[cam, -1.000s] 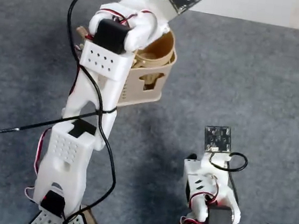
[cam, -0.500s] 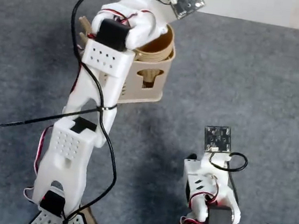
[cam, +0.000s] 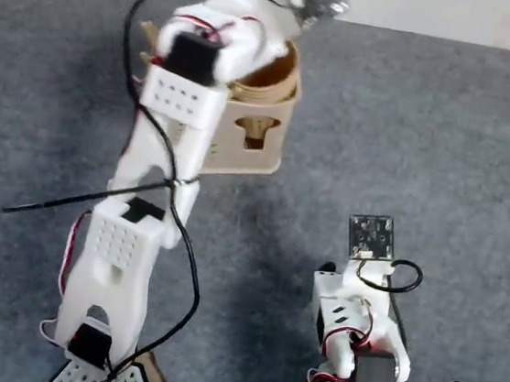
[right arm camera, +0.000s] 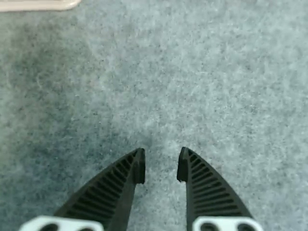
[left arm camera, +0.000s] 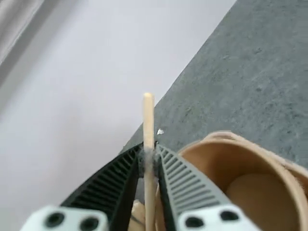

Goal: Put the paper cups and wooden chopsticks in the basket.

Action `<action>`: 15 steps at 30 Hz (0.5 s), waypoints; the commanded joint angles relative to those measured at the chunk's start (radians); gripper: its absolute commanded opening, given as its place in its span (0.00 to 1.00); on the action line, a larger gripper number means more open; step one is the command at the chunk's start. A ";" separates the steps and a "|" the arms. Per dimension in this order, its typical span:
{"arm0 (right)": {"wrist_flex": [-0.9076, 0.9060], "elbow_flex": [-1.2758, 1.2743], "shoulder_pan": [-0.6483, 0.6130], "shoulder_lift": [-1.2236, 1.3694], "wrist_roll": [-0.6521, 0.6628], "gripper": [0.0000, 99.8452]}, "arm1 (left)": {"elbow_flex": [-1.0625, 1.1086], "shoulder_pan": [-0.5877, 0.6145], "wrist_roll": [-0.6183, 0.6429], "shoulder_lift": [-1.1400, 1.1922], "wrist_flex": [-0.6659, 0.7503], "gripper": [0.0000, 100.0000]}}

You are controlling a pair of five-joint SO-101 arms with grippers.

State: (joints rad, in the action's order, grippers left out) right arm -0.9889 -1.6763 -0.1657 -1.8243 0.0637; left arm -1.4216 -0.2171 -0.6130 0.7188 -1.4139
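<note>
Well, on the left side of the high view the left arm (cam: 164, 144) stretches from its base at the near edge up to the beige basket (cam: 256, 145). The basket stands on the grey table (cam: 462, 150) at the far side, near the white wall, and the upper part of the arm covers its left half. Inside the basket a brown paper cup (cam: 272, 78) stands upright with its mouth open, and it rises above the rim. A few wooden stick ends (cam: 146, 38) come out beside the arm at the basket's left side; I cannot tell how many. A thin black cable (cam: 51, 206) runs across the table from the arm's middle.

Seen from the left wrist, the left claw (left arm camera: 149, 150) is clenched on one wooden chopstick (left arm camera: 148, 113). The chopstick passes between the two black fingers, and its blunt end comes out beyond the tips. The paper cup's open mouth (left arm camera: 240, 183) lies just beside the claw.

Further right, the right arm (cam: 358, 341) sits folded near its base, well apart from the basket. The right claw (right arm camera: 160, 166) is released: its fingers stand a little apart with nothing between them, above the bare table.
</note>
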 commanded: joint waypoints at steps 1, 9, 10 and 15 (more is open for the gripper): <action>-0.004 -0.137 0.005 -0.004 0.000 0.12 | -0.077 0.054 -0.003 -0.054 -0.046 0.01; -0.004 -0.137 0.005 -0.004 0.000 0.12 | -0.150 -0.033 -0.003 -0.056 -0.054 0.02; -0.004 -0.137 0.005 -0.004 0.000 0.12 | -0.150 -0.042 -0.003 -0.056 -0.054 0.04; -0.004 -0.137 0.005 -0.004 0.000 0.12 | -0.151 -0.047 0.132 -0.058 -0.049 0.19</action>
State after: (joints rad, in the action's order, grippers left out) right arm -0.9889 -1.6763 -0.1657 -1.8243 0.0637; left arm -1.5305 -0.2539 -0.5593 0.7204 -1.4676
